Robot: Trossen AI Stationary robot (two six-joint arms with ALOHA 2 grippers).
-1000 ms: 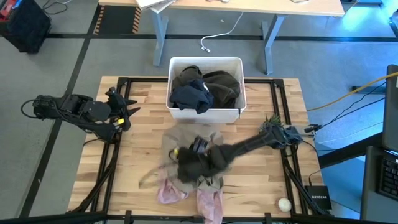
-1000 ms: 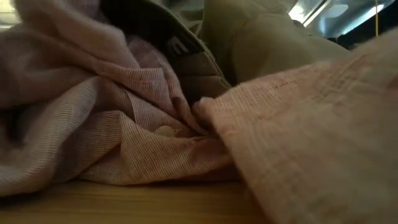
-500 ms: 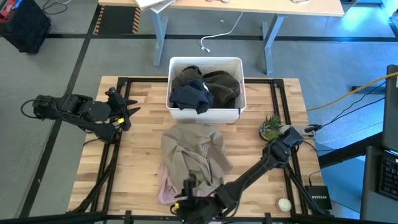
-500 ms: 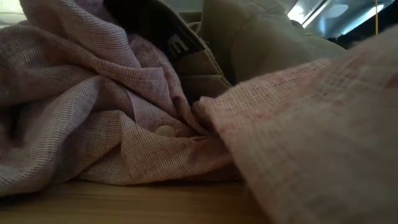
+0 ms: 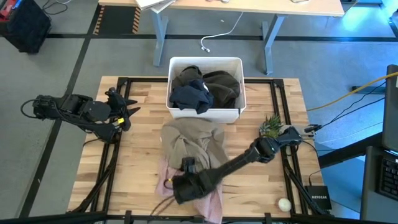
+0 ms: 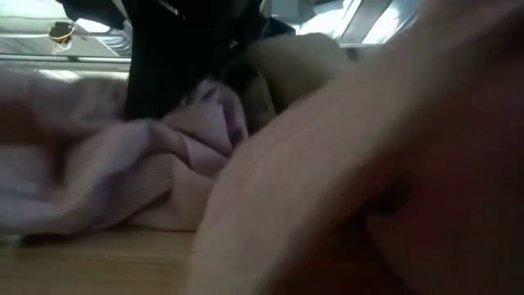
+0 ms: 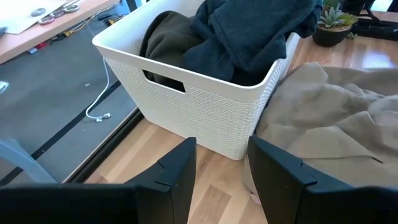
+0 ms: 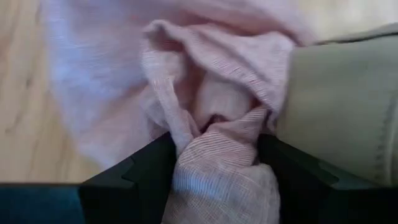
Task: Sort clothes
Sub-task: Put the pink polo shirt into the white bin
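The white bin (image 5: 205, 113) at the table's far middle holds a black garment (image 5: 193, 94) and a dark grey one (image 5: 222, 84). In front of it the khaki garment (image 5: 196, 143) lies spread, partly over the pale pink garment (image 5: 211, 200) near the front edge. My right gripper (image 5: 177, 185) is low on the pink cloth, open, with a raised fold between its fingers. It shows as a dark shape (image 6: 176, 57) in the low view. My left gripper (image 7: 221, 180) waits open above the table's left edge, pointing at the bin (image 7: 205, 106). My right gripper comes slanting down from the table's right side onto the pink garment. A bunched fold (image 8: 217, 165) of it stands between the two open fingers (image 8: 146, 171) and reaches both inner faces. The rest of the garment lies slack on the table.
A small potted plant (image 5: 271, 126) stands at the table's right side and a white ball (image 5: 284, 203) lies at the near right corner. Black frame rails (image 5: 109, 180) run along the table's left and right sides. Bare wood lies left of the clothes.
My right gripper has swung from over the khaki garment toward the table's near edge, then come back a little and sunk onto the pink garment, rolling as it went. In the low view the pink cloth has bunched and shifted. The fingers have stayed open.
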